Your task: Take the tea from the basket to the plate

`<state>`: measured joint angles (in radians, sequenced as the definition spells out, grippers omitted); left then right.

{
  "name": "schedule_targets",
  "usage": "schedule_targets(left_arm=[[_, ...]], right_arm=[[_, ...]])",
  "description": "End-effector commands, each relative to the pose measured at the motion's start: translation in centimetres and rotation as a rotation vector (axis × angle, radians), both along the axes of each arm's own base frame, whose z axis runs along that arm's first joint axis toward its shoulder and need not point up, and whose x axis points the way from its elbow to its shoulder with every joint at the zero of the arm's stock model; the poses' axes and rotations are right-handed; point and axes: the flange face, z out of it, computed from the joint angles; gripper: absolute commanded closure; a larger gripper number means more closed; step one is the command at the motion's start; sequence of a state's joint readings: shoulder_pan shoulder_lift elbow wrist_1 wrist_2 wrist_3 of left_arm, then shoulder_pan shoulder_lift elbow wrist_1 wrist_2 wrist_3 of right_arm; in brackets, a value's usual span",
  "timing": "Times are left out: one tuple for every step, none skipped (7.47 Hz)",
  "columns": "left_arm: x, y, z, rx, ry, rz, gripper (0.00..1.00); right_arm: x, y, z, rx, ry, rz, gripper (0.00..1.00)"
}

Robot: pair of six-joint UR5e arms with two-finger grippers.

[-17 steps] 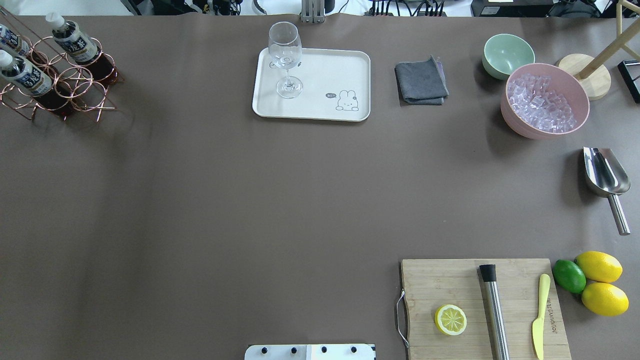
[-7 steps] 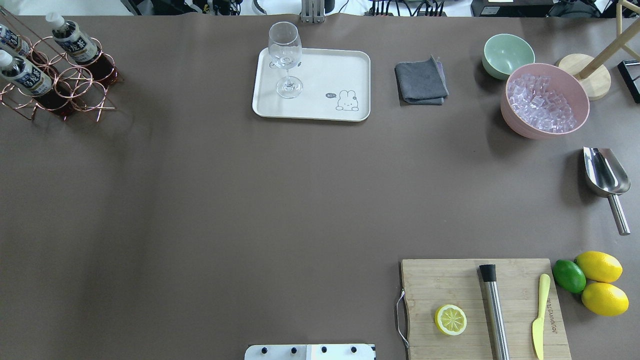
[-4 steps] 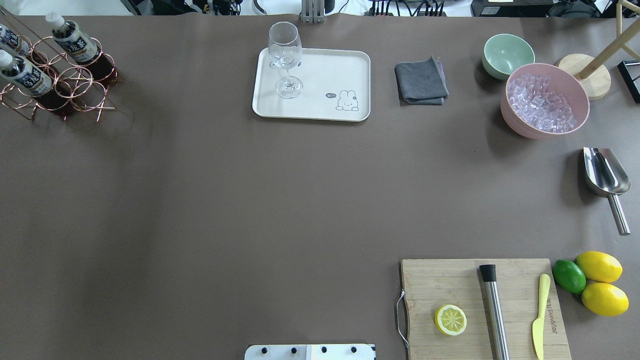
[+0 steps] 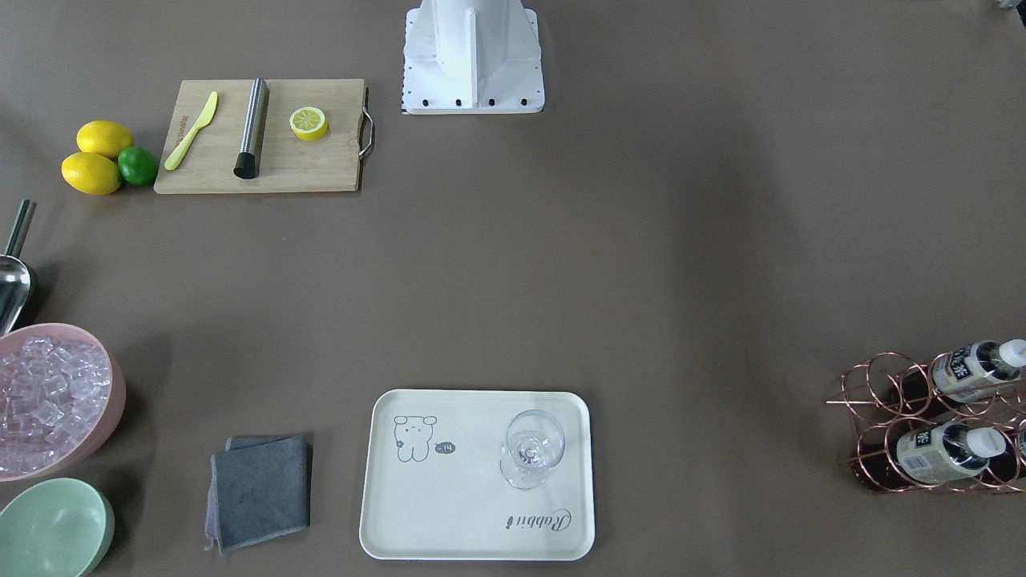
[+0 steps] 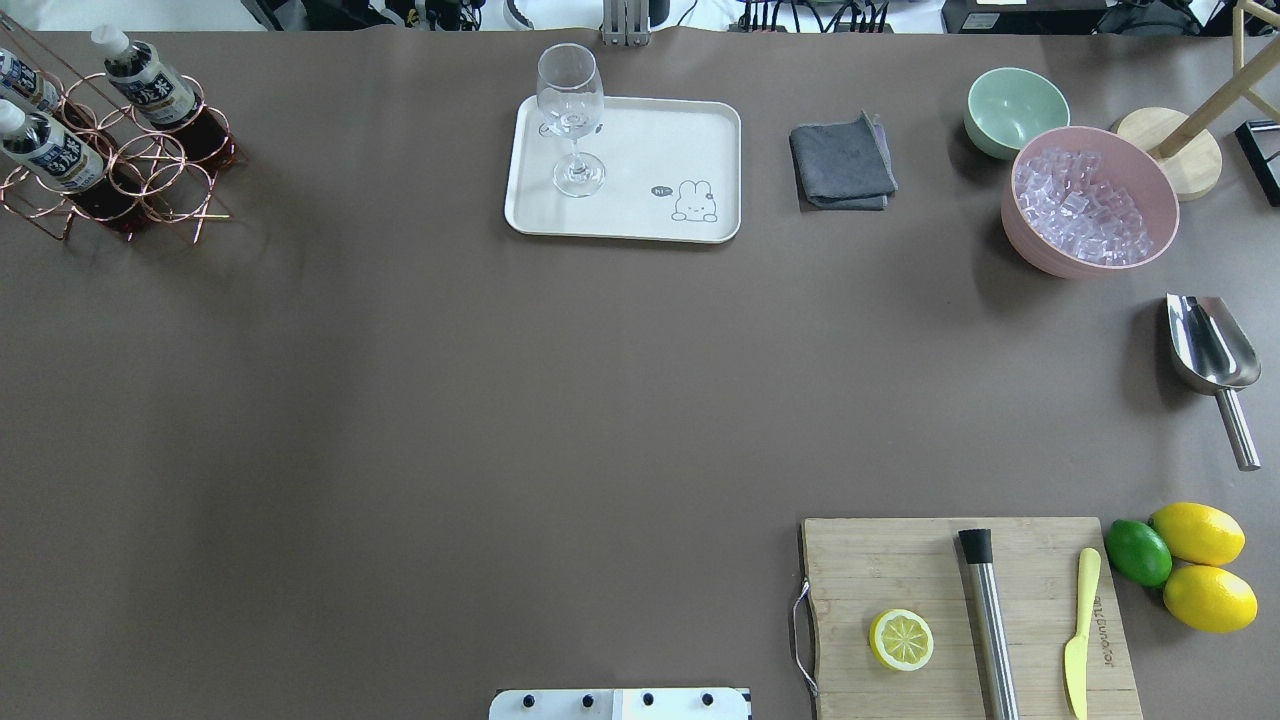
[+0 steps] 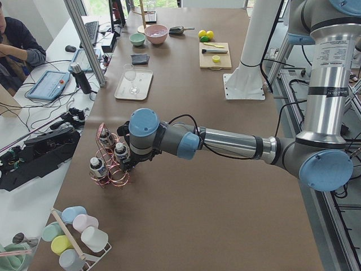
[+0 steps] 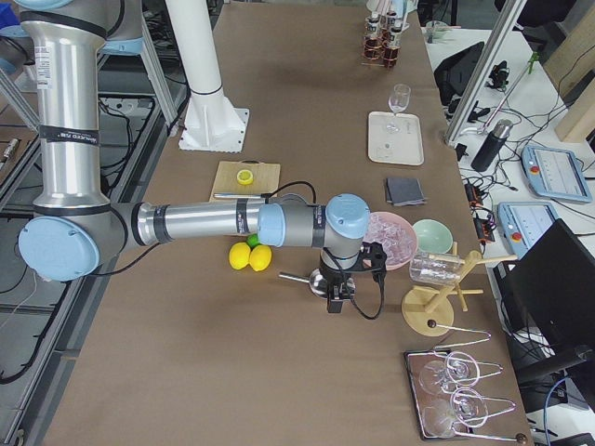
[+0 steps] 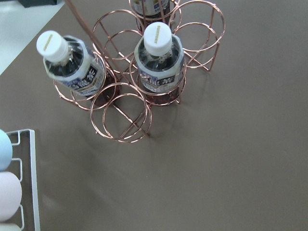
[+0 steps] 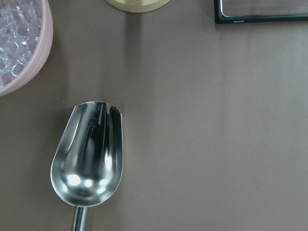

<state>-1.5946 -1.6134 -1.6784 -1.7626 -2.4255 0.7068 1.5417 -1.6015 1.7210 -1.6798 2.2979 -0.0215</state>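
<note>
Though my left end effector (image 6: 130, 165) hangs just beside the basket (image 8: 123, 113), I cannot tell whether its fingers stand apart or together, since only the side camera catches it. Seen from my left wrist, the nearest tea (image 8: 159, 62) stands upright in a middle ring of the basket, white cap up and long axis vertical, below me and a little ahead. A second bottle (image 8: 72, 67) sits in the neighbouring ring, and a third bottle (image 8: 149, 6) stands at the basket's far end. I judge the move needs a grip on the neck above the wire, then a straight lift. The plate (image 5: 650, 140) lies well apart from the basket, on my right arm's side, and carries a wine glass (image 5: 570, 120). My right end effector (image 7: 335, 299), its state equally untellable, hovers over a metal scoop (image 9: 89, 154) far from the basket, so my left arm is plainly nearer.
</note>
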Motion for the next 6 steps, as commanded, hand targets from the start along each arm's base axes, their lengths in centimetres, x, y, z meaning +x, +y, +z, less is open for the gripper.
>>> schedule_targets(left_arm=[[0.5, -4.9, -5.2, 0.098, -0.043, 0.141, 0.02], [1.0, -7.7, -7.8, 0.108, -0.059, 0.213, 0.02], [0.8, -11.5, -9.3, 0.136, -0.073, 0.274, 0.02], [0.9, -14.5, -9.7, 0.158, -0.079, 0.312, 0.02], [1.6, -16.9, -10.3, 0.213, -0.096, 0.377, 0.02], [2.3, -18.5, -11.4, 0.262, -0.103, 0.425, 0.02]], right_arm=[[0.0, 0.0, 0.1, -0.001, 0.002, 0.000, 0.00], [0.0, 0.0, 0.1, -0.001, 0.000, 0.000, 0.00], [0.0, 0.0, 0.0, 0.000, 0.002, 0.000, 0.00], [0.0, 0.0, 0.1, -0.001, 0.002, 0.000, 0.00], [0.0, 0.0, 0.2, -0.003, 0.002, 0.000, 0.00], [0.0, 0.0, 0.2, -0.003, 0.002, 0.000, 0.00]])
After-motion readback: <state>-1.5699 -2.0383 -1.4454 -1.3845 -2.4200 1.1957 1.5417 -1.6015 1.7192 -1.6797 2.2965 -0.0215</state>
